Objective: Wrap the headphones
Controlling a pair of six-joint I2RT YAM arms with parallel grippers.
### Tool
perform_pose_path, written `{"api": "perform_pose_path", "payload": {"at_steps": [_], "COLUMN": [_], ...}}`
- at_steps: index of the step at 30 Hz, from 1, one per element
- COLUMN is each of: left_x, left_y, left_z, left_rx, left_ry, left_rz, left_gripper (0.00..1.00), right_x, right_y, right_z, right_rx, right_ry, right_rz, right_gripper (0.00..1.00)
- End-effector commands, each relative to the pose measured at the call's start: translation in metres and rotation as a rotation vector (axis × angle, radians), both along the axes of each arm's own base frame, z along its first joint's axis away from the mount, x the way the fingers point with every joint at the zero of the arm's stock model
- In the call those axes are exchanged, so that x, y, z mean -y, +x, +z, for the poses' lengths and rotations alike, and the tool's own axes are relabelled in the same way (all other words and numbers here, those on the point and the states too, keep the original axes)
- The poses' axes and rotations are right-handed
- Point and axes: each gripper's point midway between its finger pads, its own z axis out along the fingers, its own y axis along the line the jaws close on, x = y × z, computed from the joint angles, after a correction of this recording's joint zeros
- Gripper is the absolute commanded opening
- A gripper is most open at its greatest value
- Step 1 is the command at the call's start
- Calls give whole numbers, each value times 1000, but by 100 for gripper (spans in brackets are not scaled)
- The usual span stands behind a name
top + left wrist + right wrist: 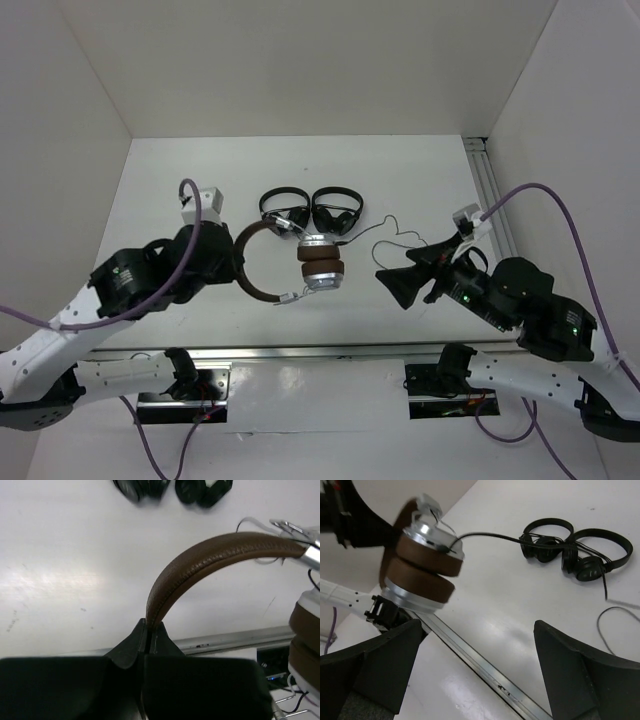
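Left wrist, left fingers (127, 647) pinching headphones (200, 562) headband

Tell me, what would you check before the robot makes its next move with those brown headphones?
1. Grip: the left end effector is shut on the brown headband of the headphones: ok.
2. Free hand: the right end effector is open and empty, ready to take the cable: ok.
3. Shape: the earcups sit together, one against the other: ok.
4. Wrapping: the cable is wound around the headphones: not ok, it trails loose over the table.
5. Snags: the cable is clear of the two black headphones: cannot tell, it runs right up to them.
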Motion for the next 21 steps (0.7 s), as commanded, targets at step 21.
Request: {"api": "perform_pose_path", "payload": {"at_steps": [21], "left_x": [-94], "left_y": [-5], "left_z": [166], "left_rx": [314], "left_ry": [86], "left_rz": [68], "left_gripper": [0], "right_x": [-53], "right_y": [76], "right_z": [-40], "right_rx": [122], "right_ry": [-192], "right_rz": [-191], "right_gripper": [83]}}
